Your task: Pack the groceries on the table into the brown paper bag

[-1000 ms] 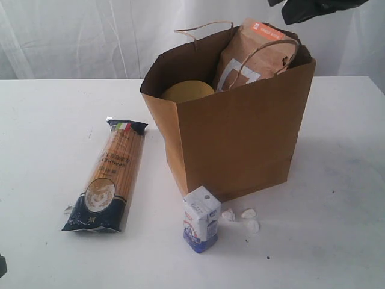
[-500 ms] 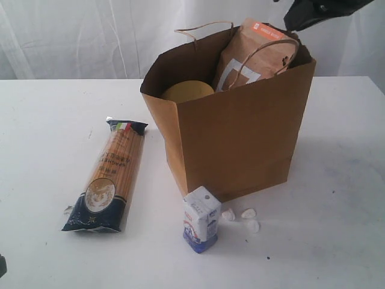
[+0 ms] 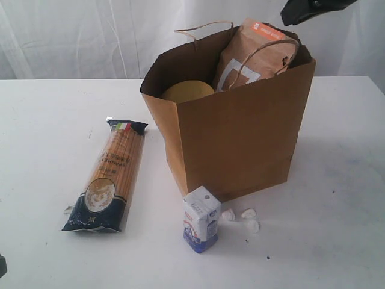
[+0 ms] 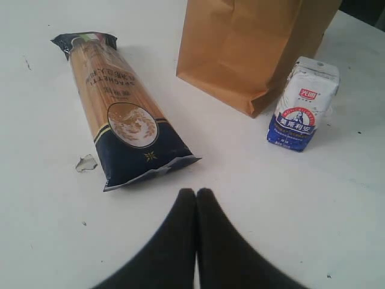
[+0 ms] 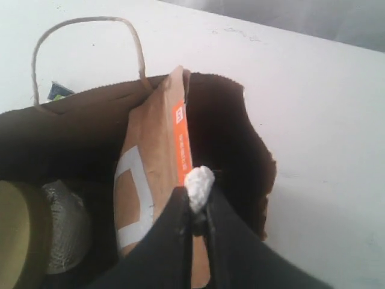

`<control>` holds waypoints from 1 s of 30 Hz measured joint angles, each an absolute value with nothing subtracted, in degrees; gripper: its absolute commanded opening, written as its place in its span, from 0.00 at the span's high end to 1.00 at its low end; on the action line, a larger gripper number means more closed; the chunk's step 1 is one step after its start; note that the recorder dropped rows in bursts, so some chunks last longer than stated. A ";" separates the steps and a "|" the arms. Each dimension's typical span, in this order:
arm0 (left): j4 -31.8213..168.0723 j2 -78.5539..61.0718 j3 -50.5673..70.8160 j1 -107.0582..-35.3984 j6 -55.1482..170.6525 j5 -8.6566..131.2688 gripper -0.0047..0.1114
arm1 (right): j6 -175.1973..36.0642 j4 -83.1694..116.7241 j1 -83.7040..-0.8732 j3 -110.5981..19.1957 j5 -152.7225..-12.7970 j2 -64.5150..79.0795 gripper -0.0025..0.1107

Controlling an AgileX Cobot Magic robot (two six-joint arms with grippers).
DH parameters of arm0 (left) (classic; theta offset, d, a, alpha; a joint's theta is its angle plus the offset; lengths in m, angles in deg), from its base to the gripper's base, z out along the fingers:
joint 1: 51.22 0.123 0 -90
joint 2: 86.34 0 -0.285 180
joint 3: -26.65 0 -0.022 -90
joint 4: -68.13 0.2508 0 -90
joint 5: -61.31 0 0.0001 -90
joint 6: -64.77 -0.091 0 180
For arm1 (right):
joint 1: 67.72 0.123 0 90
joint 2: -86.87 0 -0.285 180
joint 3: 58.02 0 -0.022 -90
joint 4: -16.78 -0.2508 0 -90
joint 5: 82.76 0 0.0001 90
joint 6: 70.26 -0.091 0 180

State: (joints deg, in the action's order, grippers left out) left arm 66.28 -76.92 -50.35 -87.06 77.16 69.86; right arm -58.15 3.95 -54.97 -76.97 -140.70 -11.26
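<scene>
Both tools closed: left tool (image 4: 196, 194) empty above table (image 4: 313, 205), right tool (image 5: 197, 209) pinching white lump (image 5: 199, 184) over bag (image 5: 255, 150).

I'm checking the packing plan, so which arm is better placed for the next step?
Probably right. The right fingers pinch a small white lump above the open brown paper bag, ready to drop. The left fingers sit shut and empty, low by the spaghetti packet.

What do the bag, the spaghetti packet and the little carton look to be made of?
Brown paper bag: matte kraft paper, going by its dull brown surface and creased folds.
Spaghetti packet: probably glossy plastic film, clear in the middle, since the pasta shows through.
Small blue-white carton: apparently coated paperboard, with crisp folded edges and a smooth printed face.
</scene>
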 measured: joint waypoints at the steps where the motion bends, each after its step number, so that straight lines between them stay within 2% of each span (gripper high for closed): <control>1: 66.28 -76.92 -50.35 -87.06 77.16 69.86 0.96 | -58.15 4.19 -54.97 -77.14 -140.61 -11.41 0.95; 26: 66.28 -76.92 -50.35 -87.06 77.16 69.86 0.96 | -57.18 6.15 -55.41 -78.79 -139.33 -16.99 0.95; 30: 66.28 -76.92 -50.35 -87.06 77.16 69.86 0.96 | -57.05 6.15 -55.41 -78.79 -140.15 -17.18 0.82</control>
